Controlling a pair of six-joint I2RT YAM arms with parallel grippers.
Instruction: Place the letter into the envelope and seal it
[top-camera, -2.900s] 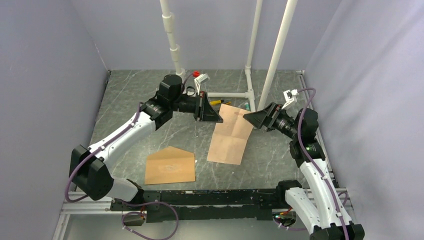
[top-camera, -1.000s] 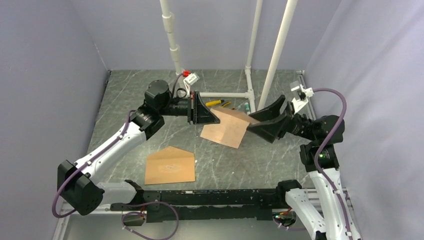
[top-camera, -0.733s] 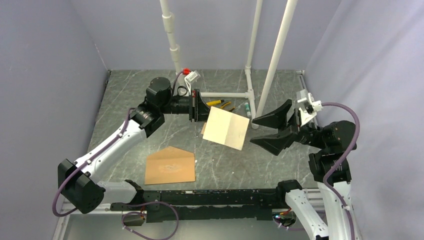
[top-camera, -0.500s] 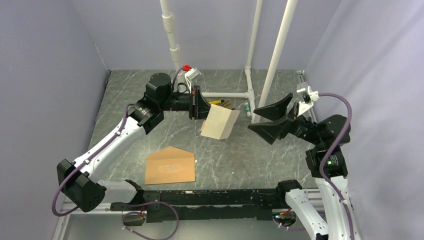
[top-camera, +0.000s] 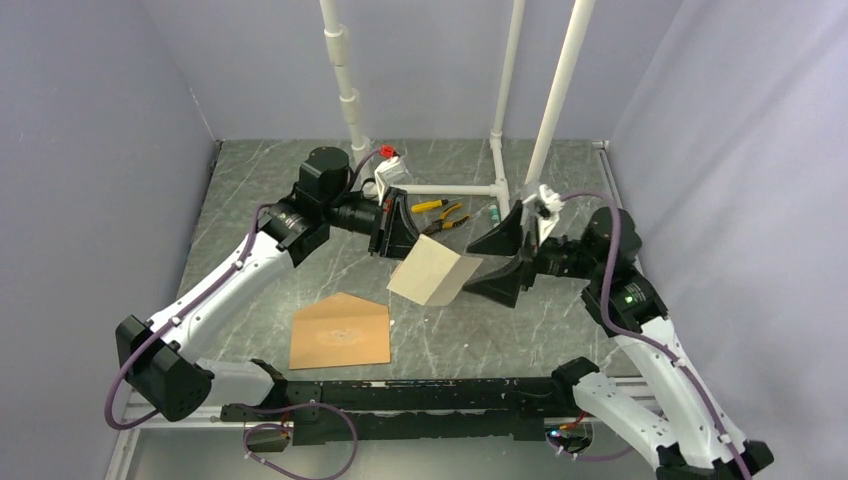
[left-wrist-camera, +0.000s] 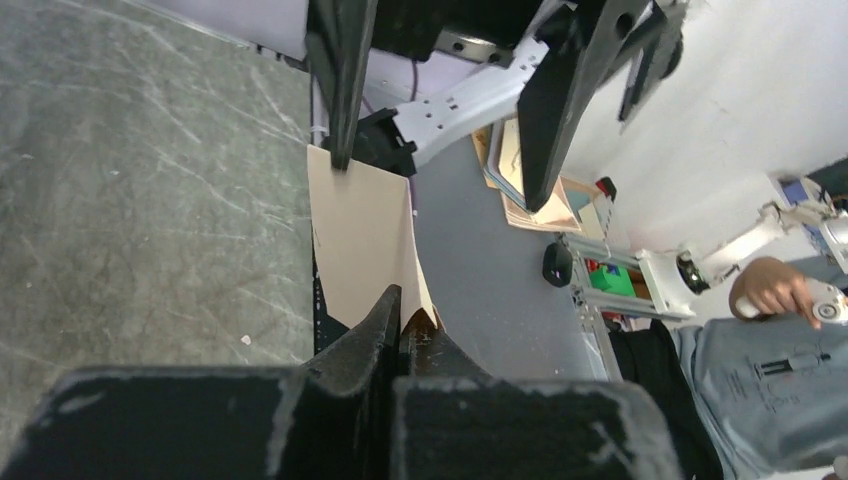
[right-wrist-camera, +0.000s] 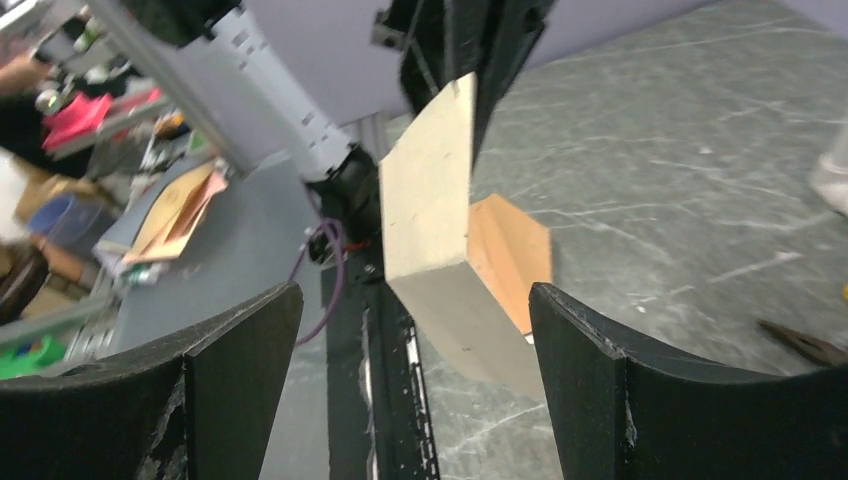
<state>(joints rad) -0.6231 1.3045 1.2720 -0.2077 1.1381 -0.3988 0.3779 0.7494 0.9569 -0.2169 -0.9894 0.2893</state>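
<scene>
The left hand (top-camera: 402, 245) is clamped tight on one edge of the letter (top-camera: 428, 275) and holds it in the air over the middle of the desk (top-camera: 250, 190). The sheet hangs tilted and bent along a crease. The pinched strip is buried between the dark fingers, so I cannot see how much of the paper is gripped.

The right hand (top-camera: 478, 268) sits at the letter's 3 o'clock with its jaws spread wide. In its own wrist view the two fingers (right-wrist-camera: 240, 380) frame the sheet with open space on the left only. From the left wrist view, one right fingertip seems to meet the sheet's far corner. I cannot tell whether it really touches.

The envelope (top-camera: 340, 332) lies flat on the desk at the letter's 7 o'clock, well apart from it, with its pointed flap toward 12 o'clock. In the right wrist view, the hanging sheet covers part of it.

A pair of yellow-handled pliers (top-camera: 440, 210) lies at the letter's 12 o'clock. The left hand covers none of it in the view from above. The room behind the desk is blurred in the right wrist view.
</scene>
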